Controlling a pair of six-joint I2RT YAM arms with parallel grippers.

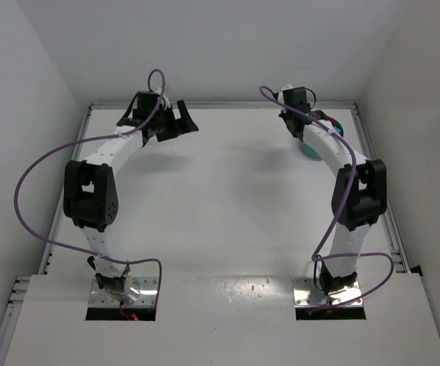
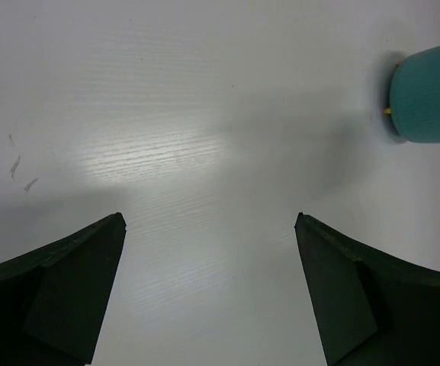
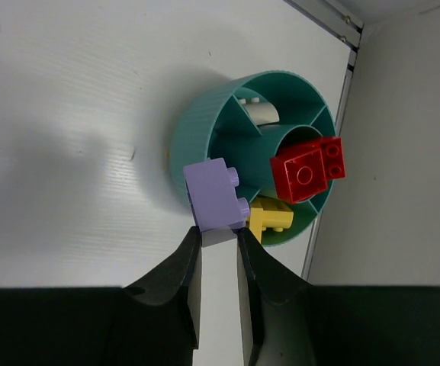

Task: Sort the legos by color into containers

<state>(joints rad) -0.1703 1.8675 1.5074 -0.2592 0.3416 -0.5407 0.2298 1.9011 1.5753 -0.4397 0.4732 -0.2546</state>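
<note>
My right gripper (image 3: 218,232) is shut on a purple brick (image 3: 216,194) and holds it over the near rim of the round teal dish (image 3: 185,141). In the dish's compartments lie red bricks (image 3: 307,169), a yellow brick (image 3: 271,216) and a cream brick (image 3: 255,111). My left gripper (image 2: 210,221) is open and empty over bare table, far left of the dish (image 2: 429,95). In the top view the left gripper (image 1: 175,128) is at the back left, and the dish (image 1: 309,149) at the back right is mostly hidden under the right arm.
The dish stands close to the right wall and the table's metal edge rail (image 3: 334,19). White walls close the table on the left, back and right. No loose bricks show on the table.
</note>
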